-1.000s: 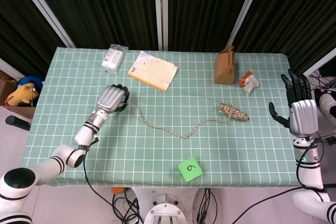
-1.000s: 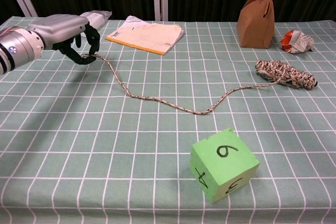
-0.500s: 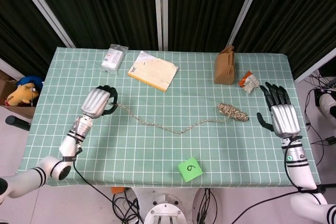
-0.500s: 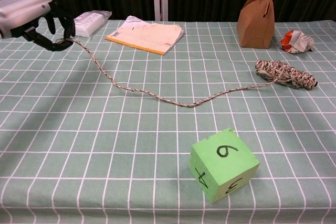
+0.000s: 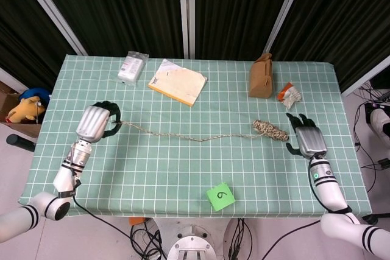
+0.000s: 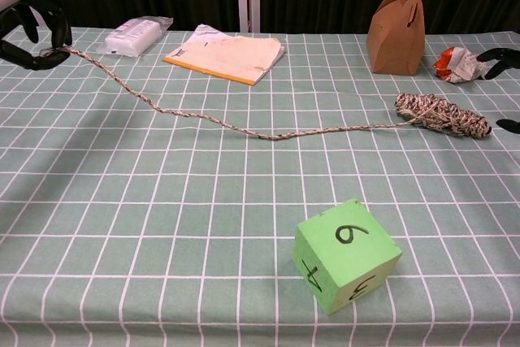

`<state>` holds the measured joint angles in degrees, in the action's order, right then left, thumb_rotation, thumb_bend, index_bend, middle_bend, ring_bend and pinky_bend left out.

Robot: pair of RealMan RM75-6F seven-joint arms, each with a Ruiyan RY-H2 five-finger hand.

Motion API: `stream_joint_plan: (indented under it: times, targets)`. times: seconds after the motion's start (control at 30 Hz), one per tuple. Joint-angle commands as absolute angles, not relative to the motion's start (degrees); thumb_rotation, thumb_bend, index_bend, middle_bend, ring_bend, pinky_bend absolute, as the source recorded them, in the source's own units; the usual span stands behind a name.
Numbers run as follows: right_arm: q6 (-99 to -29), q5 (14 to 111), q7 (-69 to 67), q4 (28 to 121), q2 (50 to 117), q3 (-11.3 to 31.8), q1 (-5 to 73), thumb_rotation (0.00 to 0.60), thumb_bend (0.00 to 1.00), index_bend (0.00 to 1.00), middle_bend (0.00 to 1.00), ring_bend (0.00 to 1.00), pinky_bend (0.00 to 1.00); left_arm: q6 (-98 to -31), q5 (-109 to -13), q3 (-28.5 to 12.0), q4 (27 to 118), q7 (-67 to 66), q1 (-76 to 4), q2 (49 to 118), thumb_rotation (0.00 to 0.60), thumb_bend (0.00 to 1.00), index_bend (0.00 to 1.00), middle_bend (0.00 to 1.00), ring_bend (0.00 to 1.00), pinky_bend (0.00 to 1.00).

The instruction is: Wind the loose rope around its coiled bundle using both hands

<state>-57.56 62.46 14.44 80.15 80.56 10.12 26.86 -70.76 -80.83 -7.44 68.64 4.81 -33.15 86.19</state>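
Pinching: head view, left hand (image 5: 94,122) fingers curl on the rope (image 5: 183,136) end, near the tabletop (image 5: 183,175) left edge.
Bundle: coil (image 5: 270,130) lies right of centre; right hand (image 5: 306,140) just beside it, fingers spread, holding nothing.
Bag: brown bag (image 5: 261,76) stands closed behind, contents hidden.
Change: rope pulled nearly straight; left hand has moved outward, right hand down.
Chest view: rope (image 6: 203,115) runs from left fingers (image 6: 45,18) to coil (image 6: 443,114); cube (image 6: 347,254) near front edge.
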Motion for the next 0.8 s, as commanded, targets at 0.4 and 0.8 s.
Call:
stream_joint_plan:
  times: [0.4,0.8]
  targets:
    - [-56.14,56.81,18.66,72.88,88.44,10.93,29.66,0.600,0.32,0.31,0.34,0.23,0.35,-69.89,-81.01,-7.98,67.98,5.39,-33.11,86.27,0.600,0.52,0.78,0.47,0.39,0.49]
    - [-56.89,57.11,18.55,70.63,90.82,11.09,30.12,0.600,0.32,0.39,0.39,0.28,0.38,-68.99,-80.88,-8.24,67.85,5.55,-33.13,86.41,0.600,0.52,0.78,0.47,0.39,0.49]
